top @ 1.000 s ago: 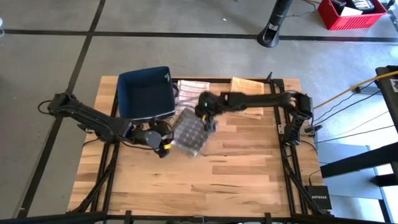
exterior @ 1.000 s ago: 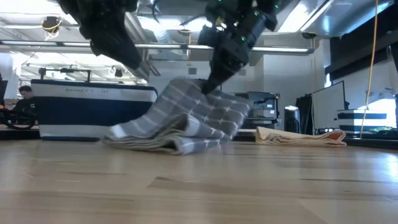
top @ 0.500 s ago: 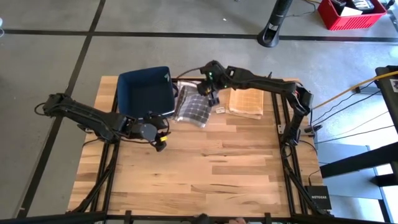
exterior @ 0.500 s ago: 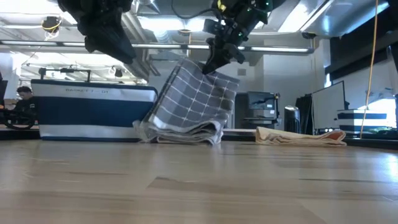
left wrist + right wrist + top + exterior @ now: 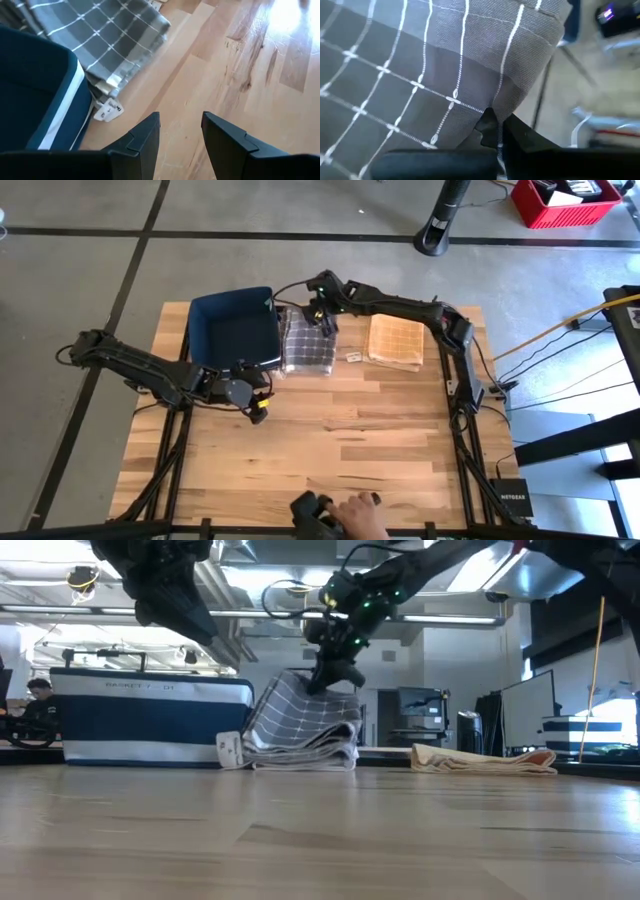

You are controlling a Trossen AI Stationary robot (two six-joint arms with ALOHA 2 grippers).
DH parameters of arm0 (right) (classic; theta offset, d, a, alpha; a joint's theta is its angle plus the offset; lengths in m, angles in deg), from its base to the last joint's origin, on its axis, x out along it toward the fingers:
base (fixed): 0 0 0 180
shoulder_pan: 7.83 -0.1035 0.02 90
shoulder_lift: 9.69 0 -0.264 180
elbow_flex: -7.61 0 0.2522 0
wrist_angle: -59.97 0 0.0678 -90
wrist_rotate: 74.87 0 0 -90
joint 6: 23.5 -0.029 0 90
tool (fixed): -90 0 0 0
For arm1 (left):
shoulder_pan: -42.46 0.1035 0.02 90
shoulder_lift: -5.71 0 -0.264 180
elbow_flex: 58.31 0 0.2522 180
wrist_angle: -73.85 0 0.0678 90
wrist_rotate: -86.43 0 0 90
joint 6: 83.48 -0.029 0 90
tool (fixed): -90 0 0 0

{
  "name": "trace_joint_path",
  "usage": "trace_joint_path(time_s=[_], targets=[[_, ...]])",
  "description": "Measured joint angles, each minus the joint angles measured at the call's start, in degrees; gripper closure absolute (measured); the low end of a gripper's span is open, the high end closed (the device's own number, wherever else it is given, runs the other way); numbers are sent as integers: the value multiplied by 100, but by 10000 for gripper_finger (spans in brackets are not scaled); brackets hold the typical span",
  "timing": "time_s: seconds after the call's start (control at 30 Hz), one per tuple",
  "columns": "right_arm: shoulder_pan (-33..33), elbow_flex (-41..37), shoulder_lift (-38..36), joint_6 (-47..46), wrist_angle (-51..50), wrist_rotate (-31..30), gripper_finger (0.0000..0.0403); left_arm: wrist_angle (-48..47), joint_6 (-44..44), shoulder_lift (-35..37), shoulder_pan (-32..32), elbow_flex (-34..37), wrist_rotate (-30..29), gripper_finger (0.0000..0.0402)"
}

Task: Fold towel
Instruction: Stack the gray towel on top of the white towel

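The grey towel (image 5: 308, 342) with white grid lines lies in a folded stack on the table, right beside the blue basket (image 5: 235, 328). In the low view the towel (image 5: 298, 732) rests on its lower layers, and its top layer rises to my right gripper (image 5: 330, 680). That gripper (image 5: 322, 320) is above the towel's far right part, shut on the cloth. My left gripper (image 5: 260, 408) hovers open near the basket's near right corner, with nothing between its fingers (image 5: 145, 137). A small white label (image 5: 107, 110) sticks out at the towel's edge. My right gripper pinches a bunched fold of the towel (image 5: 506, 102) between its two shut fingers, at the towel's far edge near the right corner. The fingers slant down from the table's far right. The top layer is drawn up to the fingers; the stack below lies on the table.
A folded tan towel (image 5: 393, 340) lies to the right of the grey one, near the table's far edge. The blue basket's white-striped wall (image 5: 150, 720) stands at the towel's left. A person's hand (image 5: 350, 515) shows at the table's near edge. Bare wood fills the table's middle.
My right gripper has carried the towel from the table's middle toward the far edge and the basket, rolling its wrist. The towel hung slanted from the gripper with its lower part dragging; it now lies stacked beside the basket. A person's hand has appeared at the near edge.
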State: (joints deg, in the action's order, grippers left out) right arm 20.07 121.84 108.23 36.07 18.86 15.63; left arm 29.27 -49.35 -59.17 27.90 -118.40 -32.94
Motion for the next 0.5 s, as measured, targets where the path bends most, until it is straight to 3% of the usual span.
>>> trace_joint_path(time_s=[0.2,0.5], targets=[[8,114,267,375,823,-148,398,9,1,-1,0,0,-6,261],[76,111,751,77,706,-938,386,24,60,-2,-44,0,-11,261]])
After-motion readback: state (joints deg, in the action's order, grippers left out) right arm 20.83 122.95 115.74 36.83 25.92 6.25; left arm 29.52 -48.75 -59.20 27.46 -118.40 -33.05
